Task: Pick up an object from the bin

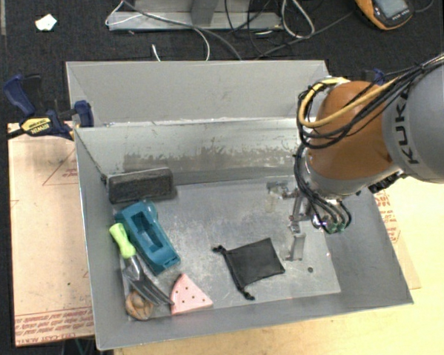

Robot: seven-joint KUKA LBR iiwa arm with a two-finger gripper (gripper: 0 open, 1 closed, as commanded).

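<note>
Hovering over right part of grey bin (205, 148), gripper (295, 240) hangs just beside right edge of flat black square pouch (252, 262), which lies on bin floor near front wall. Claw state: cannot tell whether released or clenched. Along left side: blue plastic holder (147, 236), green handle (121, 241), pink wedge (187, 293). Dark grey block (139, 185) against back wall.

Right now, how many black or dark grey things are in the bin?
2. A dark grey block lies back left against the bin's back wall; a flat black pouch lies front centre, just left of the gripper. The heap at left may hide more.
</note>
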